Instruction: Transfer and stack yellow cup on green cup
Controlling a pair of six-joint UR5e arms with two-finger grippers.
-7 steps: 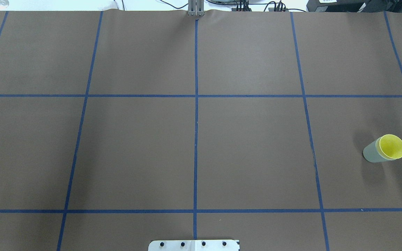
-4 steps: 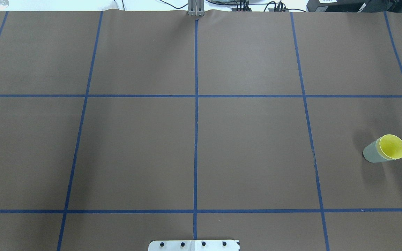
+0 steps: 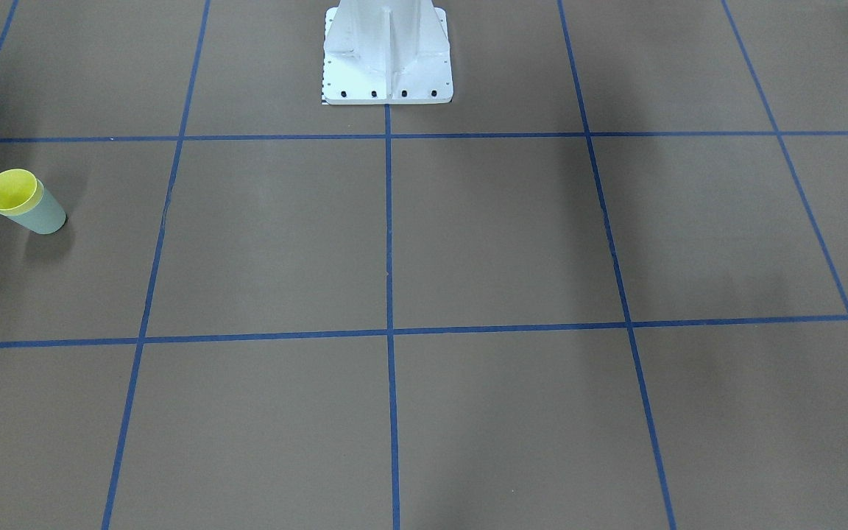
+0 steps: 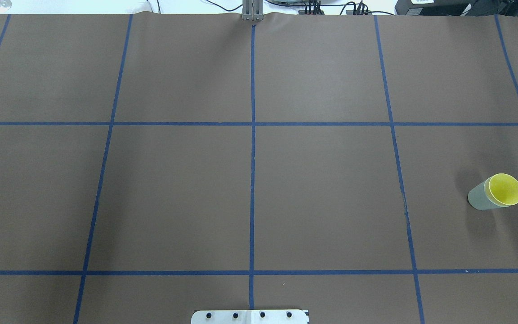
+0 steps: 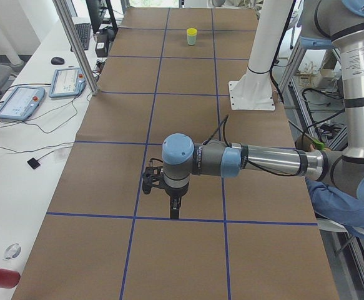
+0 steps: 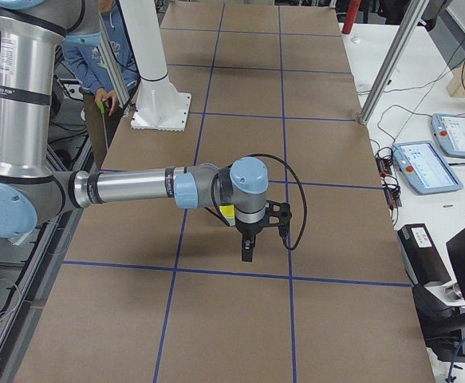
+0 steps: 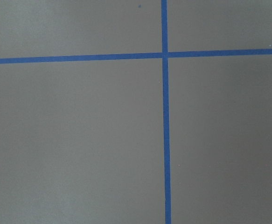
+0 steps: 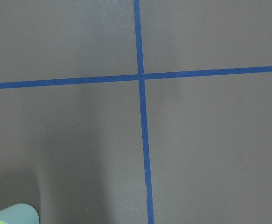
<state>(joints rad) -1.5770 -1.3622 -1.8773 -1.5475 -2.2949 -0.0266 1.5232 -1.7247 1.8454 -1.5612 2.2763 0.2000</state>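
Observation:
The yellow cup [image 4: 505,188] sits nested inside the green cup [image 4: 478,199], upright at the table's right end. The pair also shows in the front-facing view, yellow cup [image 3: 10,190] in green cup [image 3: 45,215], and far off in the exterior left view [image 5: 192,36]. The green cup's rim [image 8: 17,213] shows at the bottom left corner of the right wrist view. My left gripper [image 5: 173,211] hangs above the table's left end, far from the cups. My right gripper [image 6: 248,254] hangs above the table's right end. Both show only in side views, so I cannot tell whether they are open or shut.
The robot's white base [image 3: 387,51] stands at the table's middle on the robot's side. Blue tape lines grid the brown table. A side table with teach pendants [image 5: 19,103] runs along the far edge. A person [image 5: 344,200] sits by the robot's base.

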